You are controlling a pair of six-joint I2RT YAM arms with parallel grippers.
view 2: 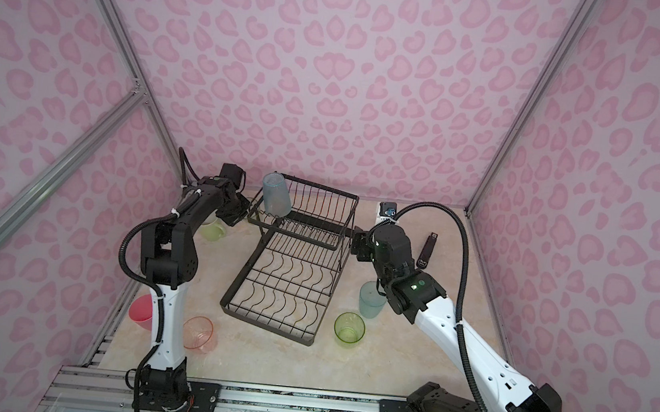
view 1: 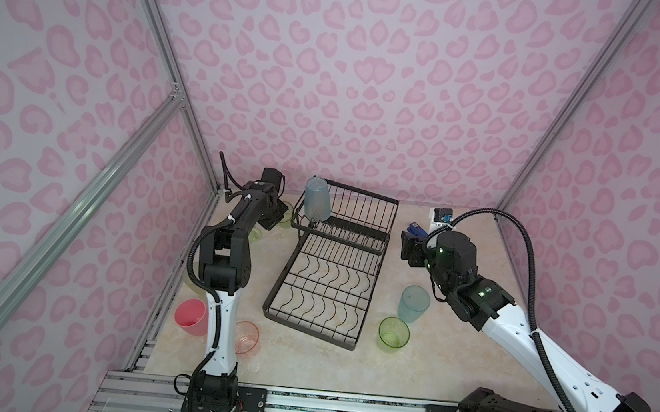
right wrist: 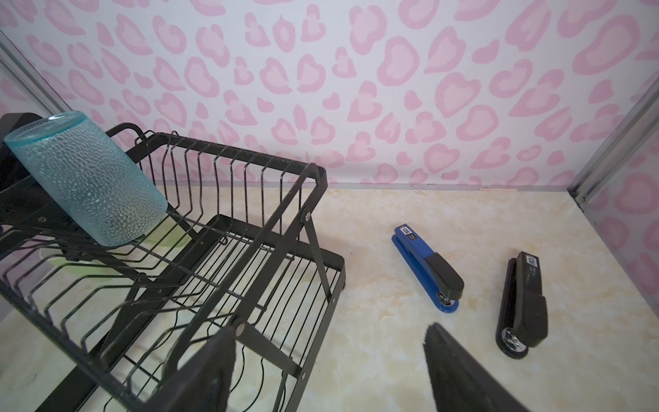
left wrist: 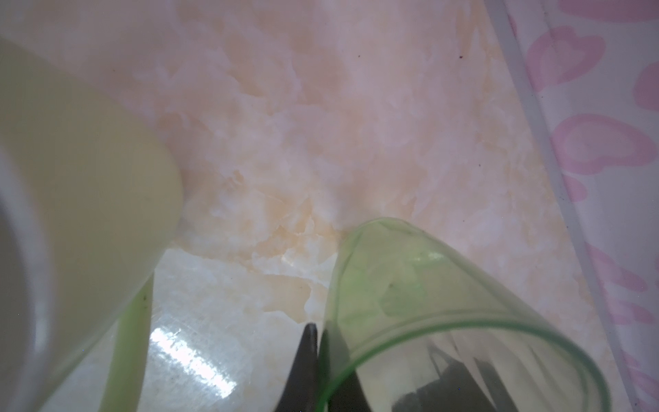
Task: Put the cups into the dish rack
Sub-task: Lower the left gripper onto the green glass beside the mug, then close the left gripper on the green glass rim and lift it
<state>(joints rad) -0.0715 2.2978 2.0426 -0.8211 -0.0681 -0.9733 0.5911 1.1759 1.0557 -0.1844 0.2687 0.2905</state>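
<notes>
Left wrist view: green tumbler [left wrist: 410, 285] pinched at its rim.
Your left gripper [left wrist: 321, 344] is closed on the thin wall, one finger inside, one outside; the pale-green mug [left wrist: 89, 178] sits just beyond the outer finger. It's light, slick, flexible plastic, likely to swivel, so bite deeper. Your right gripper [right wrist: 331, 367] hangs open and empty beside the dish rack [right wrist: 313, 171].

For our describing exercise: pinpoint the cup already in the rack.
Start at the black wire dish rack, then its raised basket at the far end. There leans a dimpled translucent blue plastic tumbler, upside down: the only cup in the rack.
</notes>
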